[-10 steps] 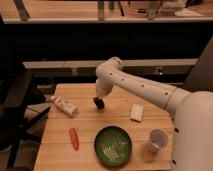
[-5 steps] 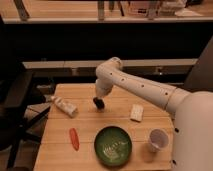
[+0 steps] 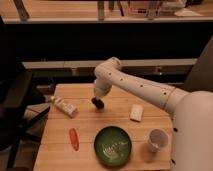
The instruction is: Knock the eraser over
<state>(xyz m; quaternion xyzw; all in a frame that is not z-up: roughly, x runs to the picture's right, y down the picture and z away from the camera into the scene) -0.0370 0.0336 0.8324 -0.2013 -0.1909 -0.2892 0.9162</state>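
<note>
camera view:
writing: none readable on any item; bottle label too blurred to make out.
desk [image 3: 90, 122]: light wooden planks, slat lines running left to right, rectangular, seen from above and in front.
room: dim; dark chair [image 3: 15, 107] at desk's left edge; pale ledge [image 3: 65, 64] behind desk; dark wall band above it, bright wooden surface beyond at top.
arm [image 3: 135, 85]: white, comes in from right, bends at an elbow over desk's rear centre, forearm pointing down.
tool [image 3: 97, 103]: dark, at arm's lower end, well above desk's rear-middle, clenched shut; fingers not separable from the dark mass at the tip.
eraser [image 3: 99, 105]: small dark block seen right at tool tip, on desk below or up at tip cannot be told; touching or held cannot be told, upright or toppled cannot be told.
bottle [image 3: 64, 106]: lying on its side, left of tool, white with pale label, neck toward rear left.
orange item [image 3: 74, 138]: slim, carrot-like, lying flat near front left.
green plate [image 3: 113, 146]: round, front centre, pale scraps inside.
white block [image 3: 136, 112]: flat, rectangular, right of tool, apart from it.
cup [image 3: 158, 140]: pale, upright, front right, just beside green plate, left of arm's wide base.
</note>
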